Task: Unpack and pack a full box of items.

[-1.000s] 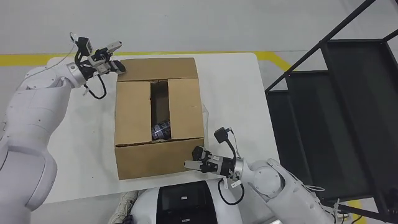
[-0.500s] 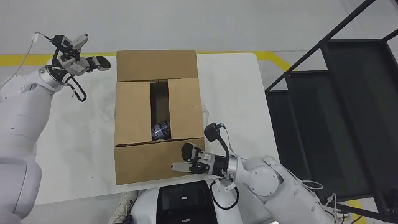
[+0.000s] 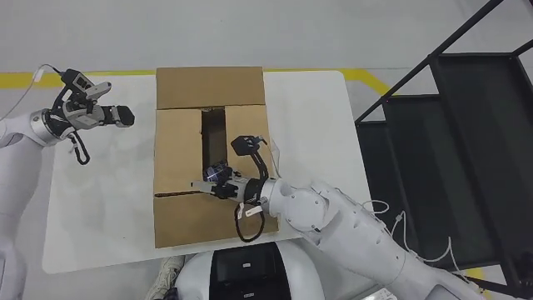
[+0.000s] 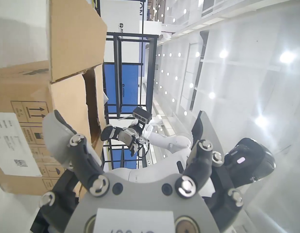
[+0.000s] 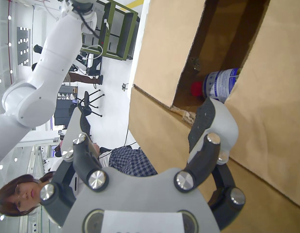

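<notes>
Your right jaws stand apart over the near end of the cardboard box (image 3: 179, 154), at the gap between its two side flaps. The blue-labelled can (image 5: 220, 86) lies just ahead of and below them, down inside the box. It is half tucked under one flap (image 5: 268, 93), with a red piece (image 5: 195, 89) just beside it. I cannot tell the can's long axis. That flap edge stands in your way; I judge it needs lifting first. Your left jaws, also apart and empty, hang over the worktop (image 3: 100, 208), well apart from the box, so the right arm is far nearer.
</notes>
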### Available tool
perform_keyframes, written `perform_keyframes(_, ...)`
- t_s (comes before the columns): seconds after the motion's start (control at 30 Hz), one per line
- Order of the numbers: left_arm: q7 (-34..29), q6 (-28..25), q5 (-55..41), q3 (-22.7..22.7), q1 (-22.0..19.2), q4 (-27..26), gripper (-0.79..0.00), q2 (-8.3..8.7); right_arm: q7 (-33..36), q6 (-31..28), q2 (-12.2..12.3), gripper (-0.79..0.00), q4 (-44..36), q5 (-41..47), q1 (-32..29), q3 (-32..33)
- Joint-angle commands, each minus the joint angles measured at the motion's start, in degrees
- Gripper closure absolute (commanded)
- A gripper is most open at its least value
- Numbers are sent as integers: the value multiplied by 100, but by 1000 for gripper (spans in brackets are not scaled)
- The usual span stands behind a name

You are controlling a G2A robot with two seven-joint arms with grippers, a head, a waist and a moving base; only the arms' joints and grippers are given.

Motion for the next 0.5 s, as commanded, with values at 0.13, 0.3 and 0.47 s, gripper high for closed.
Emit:
perform_keyframes(0.13,5,-4,5,5,-13,20,-785,-3,8,-10,5,-785,-12,-6,-15,9)
perform_keyframes(0.3,5,-4,5,5,-13,20,-785,-3,8,-10,5,-785,-12,-6,-15,9)
perform_keyframes(0.47,482,151,301,86,151,-273,-785,-18,80,-190,-28,-785,6,190,22,-35)
